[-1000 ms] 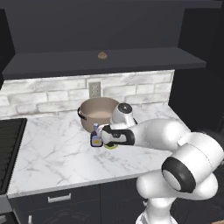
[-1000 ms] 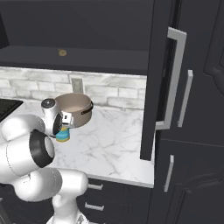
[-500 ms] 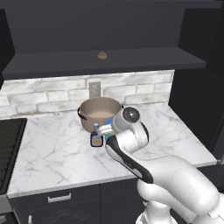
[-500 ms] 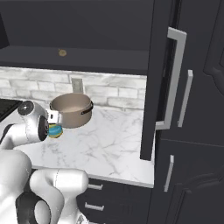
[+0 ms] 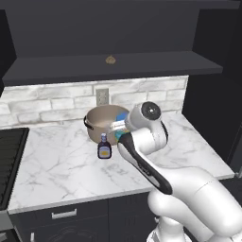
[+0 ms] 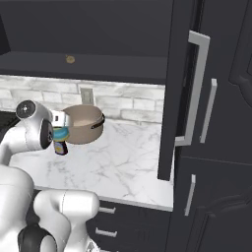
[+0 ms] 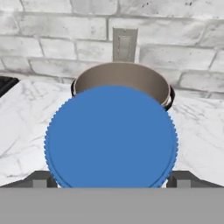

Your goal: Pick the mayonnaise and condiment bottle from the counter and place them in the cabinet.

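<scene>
- The gripper [image 7: 112,181] has its 2 fingers closed on the mayonnaise [image 7: 111,136], whose blue lid faces the hand camera, and the jar is roughly upright.
- It hangs above the counter [image 5: 61,160], before a pot [image 5: 101,122].
- The cabinet [image 5: 156,64] shelf lies above and behind.
- The condiment bottle [image 5: 104,147] stands beside the pot.

I see the mayonnaise [image 7: 111,136] as a solid blue ridged lid. The pot [image 5: 101,121] is brown outside, tan inside. The condiment bottle [image 5: 104,147] looks dark with a blue cap and a yellow-orange label, though it's small. The counter [image 5: 56,158] is white marble with grey veins, the cabinet [image 5: 156,62] dark grey, and the backsplash [image 7: 52,52] pale grey brick.
</scene>
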